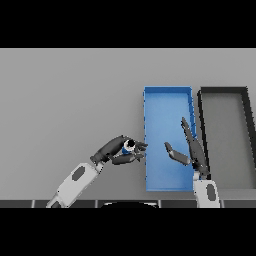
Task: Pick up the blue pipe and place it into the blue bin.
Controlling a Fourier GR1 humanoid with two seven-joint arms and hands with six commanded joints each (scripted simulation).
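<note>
Two bins sit side by side toward the desk's right edge: a blue bin (167, 100) and, just to its right, a dark bin (225, 95) with a grey floor. The left robot hand (120, 150) is near the desk's front edge, just left of the blue bin's left wall, its fingers and thumb curled round the pipe (129, 146). The pipe, blue with a pale end, is held clear of the bin, close to its left rim. The right robot hand (192, 147) is over the blue bin's right side, fingers straight and spread, thumb out, holding nothing.
</note>
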